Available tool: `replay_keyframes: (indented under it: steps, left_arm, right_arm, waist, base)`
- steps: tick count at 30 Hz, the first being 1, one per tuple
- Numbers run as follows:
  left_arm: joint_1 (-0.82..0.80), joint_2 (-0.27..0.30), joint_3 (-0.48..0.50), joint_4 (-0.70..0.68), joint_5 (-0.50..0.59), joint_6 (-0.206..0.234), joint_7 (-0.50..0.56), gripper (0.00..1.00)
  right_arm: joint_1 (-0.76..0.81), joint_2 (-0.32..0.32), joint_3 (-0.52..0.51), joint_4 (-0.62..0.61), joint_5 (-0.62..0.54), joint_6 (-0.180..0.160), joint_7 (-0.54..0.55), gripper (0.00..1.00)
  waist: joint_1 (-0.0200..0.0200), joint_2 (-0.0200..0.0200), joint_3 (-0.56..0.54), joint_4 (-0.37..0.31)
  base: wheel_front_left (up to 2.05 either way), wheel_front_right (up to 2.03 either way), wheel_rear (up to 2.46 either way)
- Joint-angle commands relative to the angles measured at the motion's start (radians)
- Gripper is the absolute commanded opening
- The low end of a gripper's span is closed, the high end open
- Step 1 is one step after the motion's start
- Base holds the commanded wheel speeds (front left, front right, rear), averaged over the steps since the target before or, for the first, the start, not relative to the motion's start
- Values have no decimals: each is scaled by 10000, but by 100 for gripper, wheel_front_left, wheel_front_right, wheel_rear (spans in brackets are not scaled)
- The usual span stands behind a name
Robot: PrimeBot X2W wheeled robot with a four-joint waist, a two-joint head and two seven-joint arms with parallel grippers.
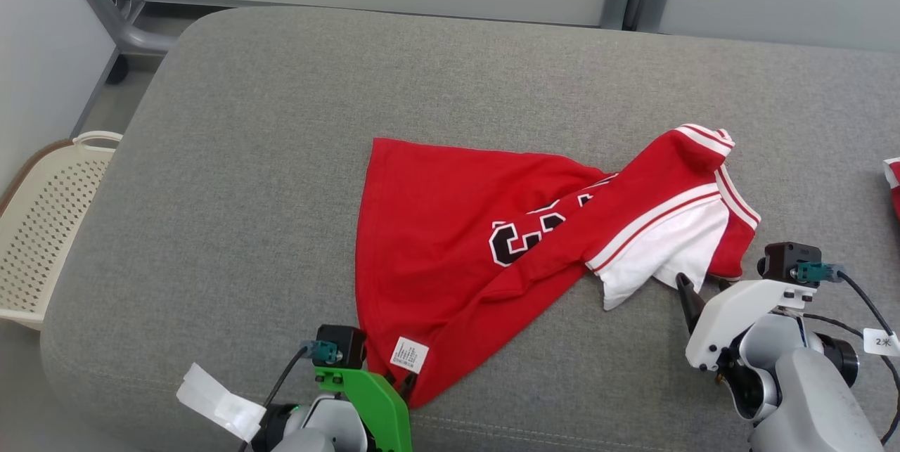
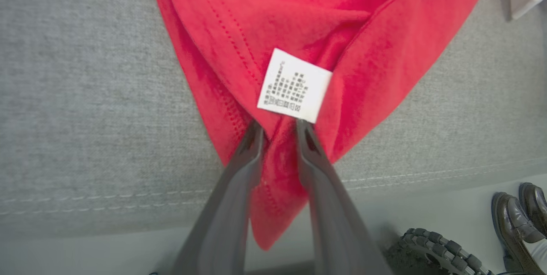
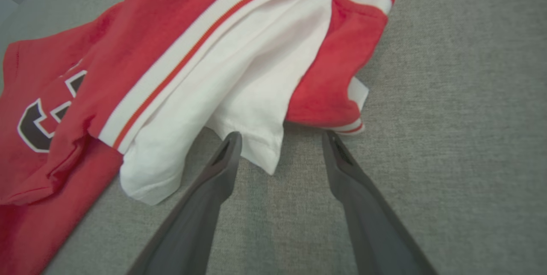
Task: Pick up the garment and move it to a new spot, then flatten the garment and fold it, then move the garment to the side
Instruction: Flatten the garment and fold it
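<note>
One garment (image 2: pixel 342 18) corner lies w/in left pincer (image 2: pixel 278 128).

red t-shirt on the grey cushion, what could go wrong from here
1. The left end effector has only a hem corner of the red T-shirt, by the care label, between its fingers; that small bite could slip on lifting.
2. The right end effector is open with just a tip of the white sleeve between its fingers; it could miss or pinch the cushion.
</note>
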Motion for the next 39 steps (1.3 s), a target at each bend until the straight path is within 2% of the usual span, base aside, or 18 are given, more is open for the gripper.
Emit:
replay_keyframes:
  steps: [1,3,4,6,8,9,11,12,13,23,25,28,31,34,39]
  left_arm:
    - [90,11,-29,83,-65,20,74,33]
    - [149,-29,-21,137,-188,5,183,26]
    - [195,-34,-17,138,-212,12,244,27]
    - [243,-23,26,79,-290,50,322,43]
    - [248,34,11,25,-332,70,440,44]
    - [261,58,1,-9,-366,60,484,42]
    - [323,88,-28,-75,-388,3,580,21]
    - [343,77,-25,-115,-423,2,589,4]
    - [370,63,-30,-149,-458,-2,633,0]
    - [399,201,24,-389,-475,154,559,0]
    - [369,243,38,-478,-417,172,415,0]
    - [356,281,56,-538,-382,215,310,0]
    - [356,299,61,-584,-379,224,254,0]
    - [329,307,35,-638,-394,235,262,0]
    - [289,312,18,-686,-414,250,219,0]
  right_arm:
    - [-99,-40,11,28,-59,-1,-3,96]
    - [-117,-40,55,46,-26,-1,0,96]
    - [-116,-40,68,56,-6,-1,2,96]
    - [-90,-40,91,61,30,-1,3,95]
    - [-56,-40,76,61,22,-1,-13,95]
    - [-42,-39,70,61,13,-1,-19,95]
    - [-30,-40,82,67,4,-1,-22,95]
    - [-25,-40,100,68,16,-1,-25,95]
    - [-20,-40,118,70,39,-1,-27,94]
    - [0,-39,310,88,115,-1,100,90]
    - [27,-39,391,98,146,-1,219,85]
    - [50,-40,480,112,142,-1,409,62]
    - [-24,-40,485,123,86,-1,536,56]
    - [-189,-42,256,175,-83,-1,567,43]
    - [-307,-40,144,301,-190,-1,567,42]
  waist:
    - [0,-1,2,-12]
    - [0,-1,0,-35]
    - [0,-1,-5,-45]
    - [0,-1,-10,-51]
    - [0,-1,-9,-40]
    - [0,-1,-10,-35]
    - [0,-1,-15,-42]
    - [0,-1,-22,-48]
    - [0,-1,-26,-51]
    - [0,-1,-32,-57]
    - [0,-1,-42,-57]
    - [0,-1,-46,-67]
    - [0,-1,-23,-61]
    - [0,-1,7,-18]
    - [0,-1,60,36]
  base:
    - [0,0,0]
    - [0,0,0]
    - [0,0,0]
    - [0,0,0]
    - [0,0,0]
    - [0,0,0]
    - [0,0,0]
    - [0,0,0]
    - [0,0,0]
    - [0,0,0]
    - [0,0,0]
    - [0,0,0]
    - [0,0,0]
    - [0,0,0]
    - [0,0,0]
